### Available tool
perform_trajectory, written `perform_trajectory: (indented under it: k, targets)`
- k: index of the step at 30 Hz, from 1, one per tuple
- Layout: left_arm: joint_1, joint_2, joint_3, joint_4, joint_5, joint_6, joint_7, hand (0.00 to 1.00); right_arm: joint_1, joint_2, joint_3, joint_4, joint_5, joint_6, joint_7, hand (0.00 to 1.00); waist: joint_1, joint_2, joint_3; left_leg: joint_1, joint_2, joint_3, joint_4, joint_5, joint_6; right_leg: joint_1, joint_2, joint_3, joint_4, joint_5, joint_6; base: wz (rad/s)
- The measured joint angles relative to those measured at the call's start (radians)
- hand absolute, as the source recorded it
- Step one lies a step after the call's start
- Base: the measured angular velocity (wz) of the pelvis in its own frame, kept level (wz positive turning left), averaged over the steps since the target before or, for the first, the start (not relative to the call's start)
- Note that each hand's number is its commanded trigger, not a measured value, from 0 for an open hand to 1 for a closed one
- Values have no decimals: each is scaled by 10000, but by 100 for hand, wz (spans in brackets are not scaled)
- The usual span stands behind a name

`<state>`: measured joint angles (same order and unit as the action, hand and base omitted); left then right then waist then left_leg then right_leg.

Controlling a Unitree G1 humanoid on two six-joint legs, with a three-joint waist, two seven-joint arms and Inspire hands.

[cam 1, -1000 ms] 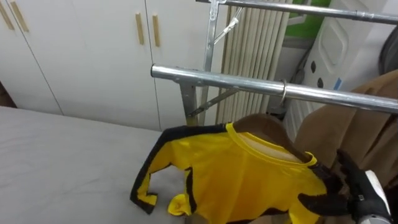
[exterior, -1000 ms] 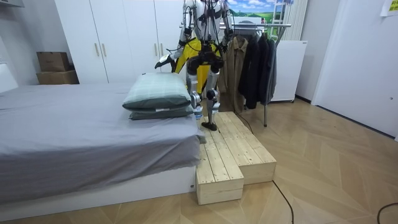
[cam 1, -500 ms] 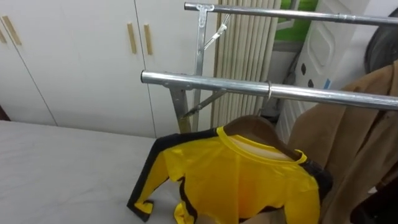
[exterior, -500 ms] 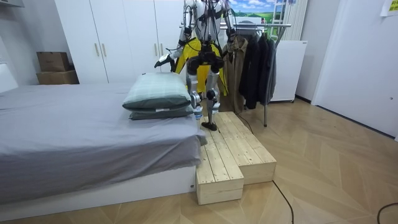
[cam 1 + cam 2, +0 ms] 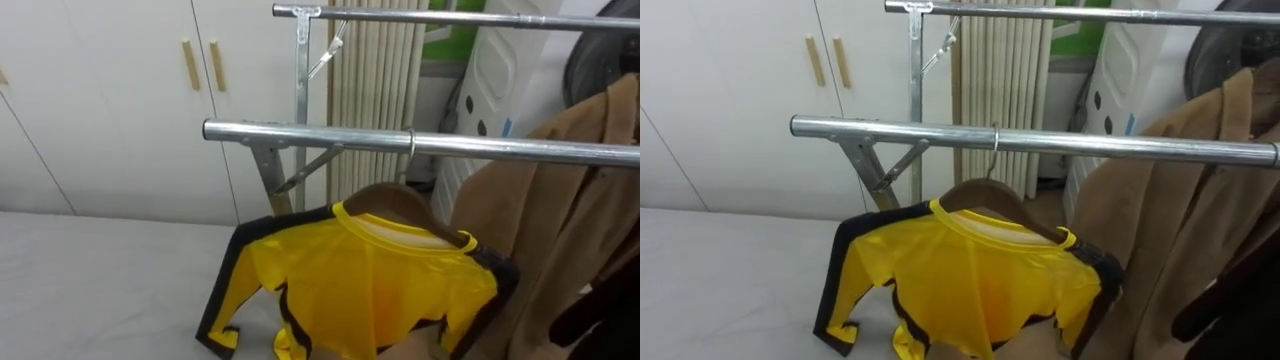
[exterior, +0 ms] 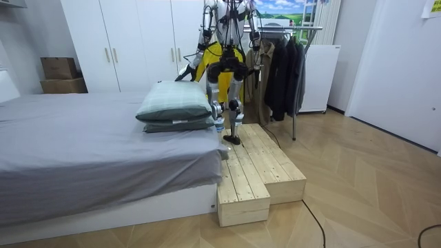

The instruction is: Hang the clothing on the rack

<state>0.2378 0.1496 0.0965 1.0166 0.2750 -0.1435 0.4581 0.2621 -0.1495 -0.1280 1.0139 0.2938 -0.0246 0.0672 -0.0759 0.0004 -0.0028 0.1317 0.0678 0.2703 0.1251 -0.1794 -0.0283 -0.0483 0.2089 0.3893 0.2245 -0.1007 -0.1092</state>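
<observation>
A yellow shirt [image 5: 370, 285] with black trim hangs on a brown wooden hanger [image 5: 395, 198]. The hanger's hook sits over the lower metal rail [image 5: 300, 134] of the clothes rack, near the rail's left end. One sleeve droops toward the grey bed [image 5: 90, 290]. In the room view I stand on a wooden platform [image 6: 251, 172] facing the rack, with the yellow shirt [image 6: 222, 54] in front of my chest. My left hand [image 6: 185, 71] is held out low toward the room view's left. My right hand [image 6: 258, 43] is lowered beside the hanging coats. Both hands are too small there to read.
A tan coat [image 5: 560, 190] hangs right of the shirt on the same rail, with dark clothes [image 6: 286, 69] further along. A second rail [image 5: 450, 17] runs higher and behind. White wardrobe doors [image 5: 120, 90] stand to the left, and pillows [image 6: 176, 103] lie on the bed.
My right hand, at the lower right of the eye view a second ago, has dropped out of it. The shirt stays hung on the rail. The head camera has turned slightly.
</observation>
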Motion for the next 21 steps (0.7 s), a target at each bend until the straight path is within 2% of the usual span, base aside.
perform_trajectory:
  k: [5, 10, 13, 16, 19, 21]
  targets:
    - [-299, 289, 70, 636, -455, -95, -863, 0, 31, 48, -28, 1188, 279, 40, 829, 0, -99, 58, -26, 56, 1, -80, 1, 1, -1, 62, 5, 29, -12, 27, -18, 0]
    - [-299, 412, 200, 655, -676, -78, -1386, 0, 33, 52, -160, 1521, 108, 294, 1099, 0, -145, 50, -25, 128, -3, -80, 3, 1, -1, 114, 10, 56, 4, 37, -3, -1]
    - [-329, 492, 290, 664, -673, -77, -1656, 0, 6, 14, -172, 1549, 66, 404, 1240, 0, -177, 56, -26, 115, 2, -85, 19, 0, -2, 89, -19, -87, 7, 39, -1, 2]
    - [-349, 529, 374, 725, -668, -75, -1891, 0, -78, -60, -245, 1623, -228, 506, 1387, 0, -200, 101, -55, 115, 5, -90, 30, 0, -2, 96, -17, -86, 8, 57, 1, 0]
    - [-541, 521, 387, 822, -659, 175, -2073, 0, -282, -108, -253, 1634, -327, 719, 1394, 0, -253, 176, -73, 104, -4, -270, 33, -1, -1, 127, -16, -57, -30, 88, 32, 3]
    - [-566, 510, 367, 819, -660, 299, -2137, 0, -359, -127, -254, 1632, -301, 726, 1368, 0, -290, 236, -68, 104, -7, -287, 32, -1, -1, 129, -18, -57, -34, 96, 36, 0]
